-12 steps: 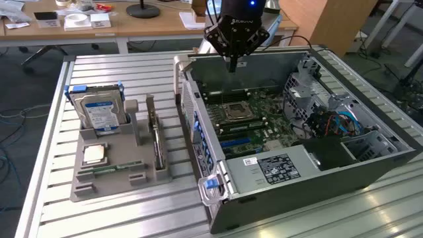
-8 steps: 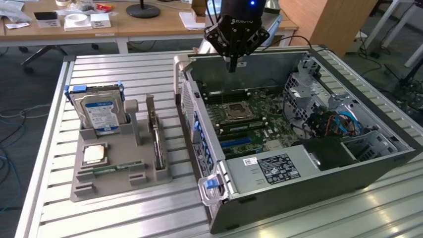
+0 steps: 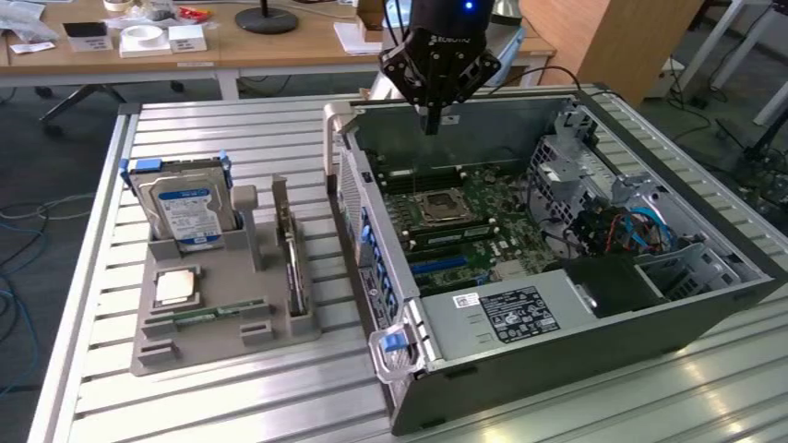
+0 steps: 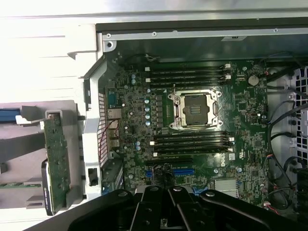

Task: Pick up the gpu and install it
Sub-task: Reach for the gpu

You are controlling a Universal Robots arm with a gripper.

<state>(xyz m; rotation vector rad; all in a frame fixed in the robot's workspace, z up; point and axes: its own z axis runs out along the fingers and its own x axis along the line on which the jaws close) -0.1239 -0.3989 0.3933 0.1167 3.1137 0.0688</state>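
The gripper [image 3: 431, 125] is seen with its fingers drawn together and nothing held between them, poised over the far wall of the open computer case [image 3: 579, 341], above the motherboard [image 4: 192, 120]. The gpu [image 3: 292, 266] is stood on edge in the grey holder [image 3: 209, 343], in the slot nearest the case. The holder is set towards the tabletop [image 3: 221, 120] edge at the exterior view's left, well apart from the gripper.

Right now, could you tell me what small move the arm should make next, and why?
Probably shift the gripper toward the exterior view's left, over the gray holder. The gpu stands on edge there, ungrasped, while the gripper hovers empty above the open computer case.
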